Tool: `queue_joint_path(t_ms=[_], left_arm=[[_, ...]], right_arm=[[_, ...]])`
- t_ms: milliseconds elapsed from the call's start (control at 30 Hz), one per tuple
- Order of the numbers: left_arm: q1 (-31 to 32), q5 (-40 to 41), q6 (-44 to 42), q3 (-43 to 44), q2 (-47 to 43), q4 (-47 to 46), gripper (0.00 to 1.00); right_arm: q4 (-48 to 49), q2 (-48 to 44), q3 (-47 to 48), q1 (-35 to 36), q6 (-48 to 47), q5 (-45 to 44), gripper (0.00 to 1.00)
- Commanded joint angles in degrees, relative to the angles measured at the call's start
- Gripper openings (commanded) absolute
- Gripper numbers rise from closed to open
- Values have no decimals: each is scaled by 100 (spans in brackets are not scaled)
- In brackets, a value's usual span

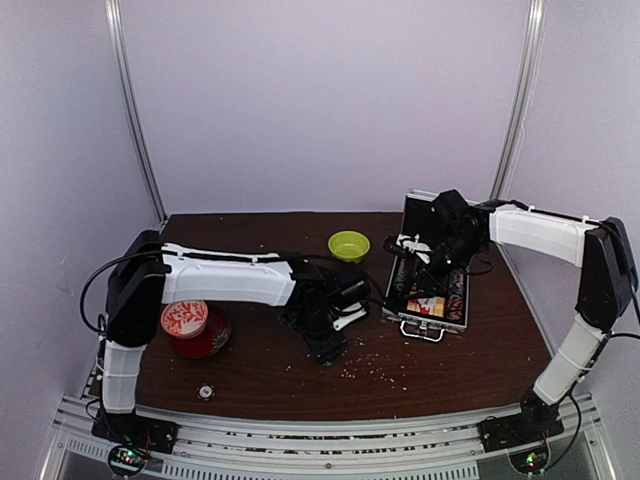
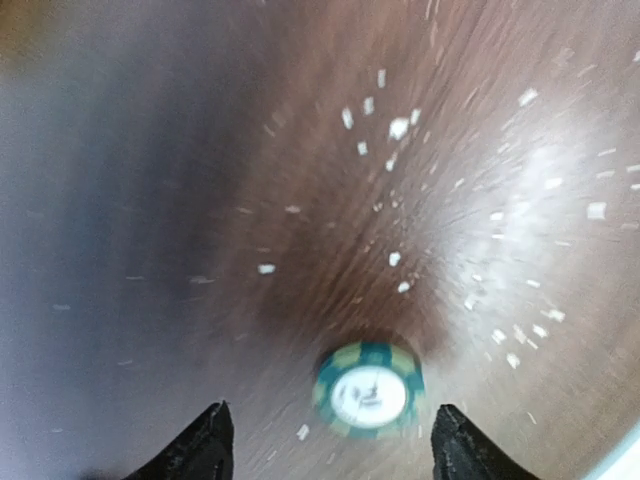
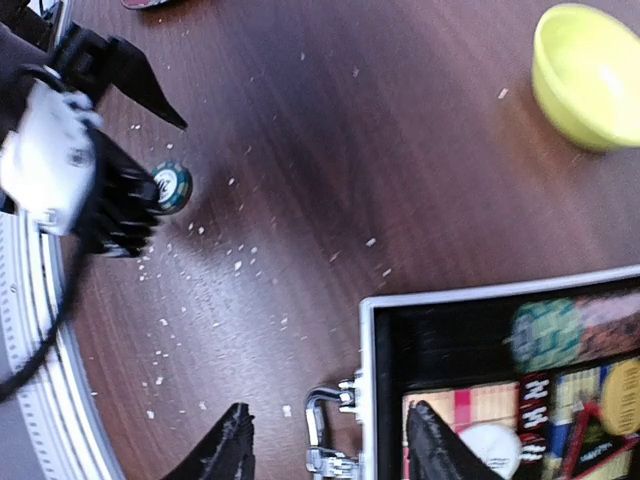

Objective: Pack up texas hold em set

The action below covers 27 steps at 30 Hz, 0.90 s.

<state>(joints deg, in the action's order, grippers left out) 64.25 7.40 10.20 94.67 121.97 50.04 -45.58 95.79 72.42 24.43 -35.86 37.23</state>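
Observation:
The silver case (image 1: 437, 322) lies open at the right, its lid (image 1: 420, 215) upright. In the right wrist view its rim (image 3: 365, 340) and handle (image 3: 322, 430) show, with a card deck (image 3: 470, 402) and chips (image 3: 545, 335) inside. A green-and-white chip (image 2: 367, 390) lies flat on the table between my left gripper's (image 2: 335, 452) open fingers; it also shows in the right wrist view (image 3: 172, 187). My left gripper (image 1: 328, 350) is low at mid table. My right gripper (image 3: 330, 452) is open and empty, straddling the case's near-left corner (image 1: 415, 285).
A lime-green bowl (image 1: 348, 245) stands behind the middle, left of the case. A red-and-white round tin (image 1: 190, 325) sits at the left under my left arm. A small round piece (image 1: 205, 392) lies near the front left edge. White crumbs (image 1: 375, 370) are scattered near the front.

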Motion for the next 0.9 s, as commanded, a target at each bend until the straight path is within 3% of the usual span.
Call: queue_joint_path(t_ms=[0,133,200,233,267,333,433,667,867], left_arm=[[-224,52,-427,576,-895,256,70],[-595,244,-565,636,-1336,206,70],[-905,386,-557,566,-1496,19,70],[-1051,464,-537,508,-1580,-132,70],[-1258,522,-493,425,-1669,-335,69],[-1519,557,-410,199,-1891,-800,69],[-1854,682,-353,-305,-2236,-1601,70],[-2517,444,-68,-1613,-2792,-2757,67],[-2548,746,-77,-1579,-3021,-2556,66]], right_arm=[[-320,-307,682,129,-57,-459,55],[-392,-626,1260,339,-178,-592,58],[-15,-848,1356,385,14,-569,76],[174,-938,1380,381,122,-541,93],[435,-1006,1361,381,207,-494,100],[512,-997,1416,387,181,-213,100],[452,-766,1575,540,45,45,97],[236,-4,1620,1757,-532,-1319,75],[-395,1095,2090,2544,-703,-1790,57]])
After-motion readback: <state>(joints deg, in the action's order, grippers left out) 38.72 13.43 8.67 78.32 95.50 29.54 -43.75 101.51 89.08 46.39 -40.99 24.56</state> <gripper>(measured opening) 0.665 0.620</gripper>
